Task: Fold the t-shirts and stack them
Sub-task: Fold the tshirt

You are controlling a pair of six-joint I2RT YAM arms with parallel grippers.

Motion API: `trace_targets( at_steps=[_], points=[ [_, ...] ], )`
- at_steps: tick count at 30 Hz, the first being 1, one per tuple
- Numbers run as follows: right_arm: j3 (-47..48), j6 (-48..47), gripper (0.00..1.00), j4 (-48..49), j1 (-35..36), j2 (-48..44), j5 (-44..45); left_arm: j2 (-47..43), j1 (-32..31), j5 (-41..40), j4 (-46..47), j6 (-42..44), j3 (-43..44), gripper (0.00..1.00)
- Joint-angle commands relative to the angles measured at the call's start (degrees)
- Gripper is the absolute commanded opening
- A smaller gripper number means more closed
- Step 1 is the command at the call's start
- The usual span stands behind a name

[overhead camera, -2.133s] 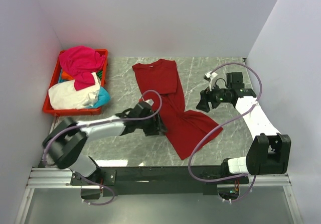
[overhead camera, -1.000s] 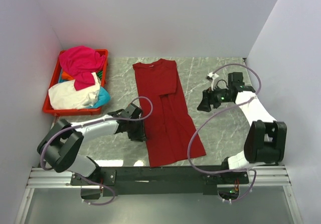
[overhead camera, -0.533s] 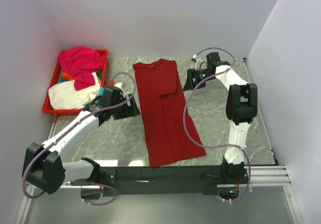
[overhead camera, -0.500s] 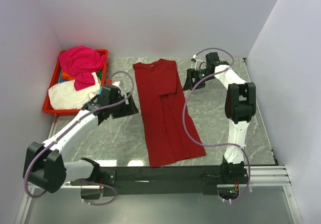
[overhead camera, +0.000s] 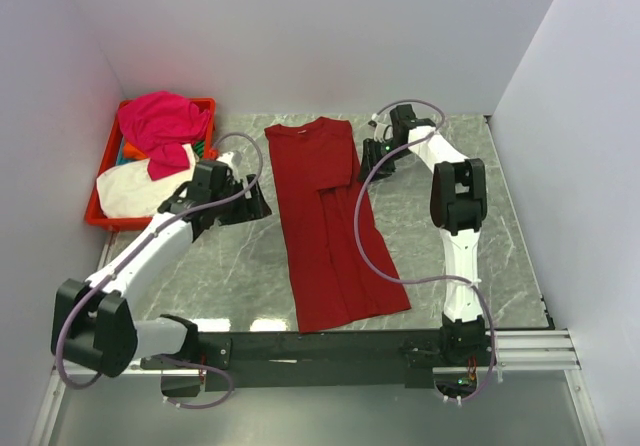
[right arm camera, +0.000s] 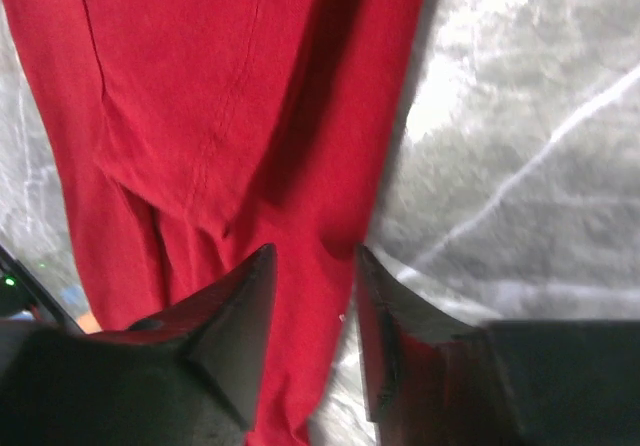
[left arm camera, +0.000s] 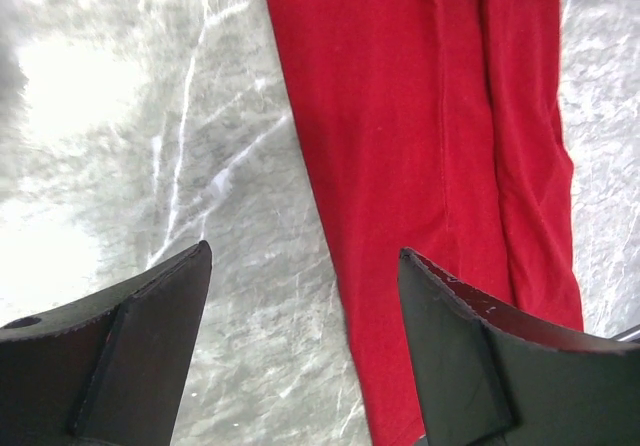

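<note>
The dark red t-shirt [overhead camera: 325, 226] lies flat on the bench [overhead camera: 440, 266], a grey-green marbled slab with pale veins and a dull sheen. The shirt is folded lengthwise into a long, narrow strip: collar end near the far edge, hem close to the near edge, where it flares a little to the right. A short sleeve is laid across its upper half, and straight seam lines run down the soft, matte cloth.

The left gripper [left arm camera: 305, 256] hovers over the bare marble just beside the shirt's left edge, its wedge-shaped black fingers spread wide and holding nothing.

The right gripper [right arm camera: 312, 256] sits at the shirt's right edge, up by the sleeve. Its two pointed fingers stand close together with only a slim gap, and the rumpled cloth edge shows in that gap; I cannot tell whether the cloth is pinched or merely underneath.

In the far-left corner a red plastic crate [overhead camera: 140, 224] holds a loose heap: a magenta shirt [overhead camera: 160, 121] on top, a cream-white shirt [overhead camera: 140, 186] bulging over the near rim, a cyan shirt [overhead camera: 205, 194] peeking out at its right, and a sliver of orange shirt [overhead camera: 133, 151]
</note>
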Motion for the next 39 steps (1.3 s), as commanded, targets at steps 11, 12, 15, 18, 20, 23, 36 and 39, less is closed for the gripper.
trace_targets(
  at_steps=[11, 12, 15, 18, 20, 23, 36, 39],
  points=[
    [6.85, 4.30, 0.10, -1.81, 0.56, 3.98, 7.06, -11.45, 5.27, 0.30, -2.37, 6.38, 2.80, 0.83],
    [6.93, 4.39, 0.09, -1.64, 0.56, 3.81, 7.59, -11.71, 5.27, 0.65, -2.55, 6.55, 2.90, 0.83],
    [8.16, 4.65, 0.04, -1.55, 0.47, 3.89, 9.53, -12.24, 5.19, 1.44, -3.25, 7.25, 3.42, 0.83],
    [9.04, 4.91, 0.01, -1.55, 0.21, 4.24, 10.76, -12.85, 5.36, 3.81, -2.56, 8.13, 2.99, 0.83],
    [9.39, 4.91, 0.01, -1.37, 0.04, 4.33, 10.94, -13.73, 5.27, 9.69, 0.07, 9.44, 1.67, 0.84],
    [9.31, 4.30, 0.02, -1.90, -0.05, 4.60, 10.50, -14.17, 5.36, 17.33, 2.45, 11.29, 1.22, 0.84],
    [-9.21, -17.82, 0.51, -2.34, -0.58, -20.84, 2.61, -12.15, -20.56, 11.31, 6.94, 31.75, -0.35, 0.95],
    [-19.76, -33.26, 0.56, -4.17, -0.58, -32.52, -4.34, -14.60, -24.34, 8.22, 12.55, 36.25, -7.79, 1.00]
  ],
)
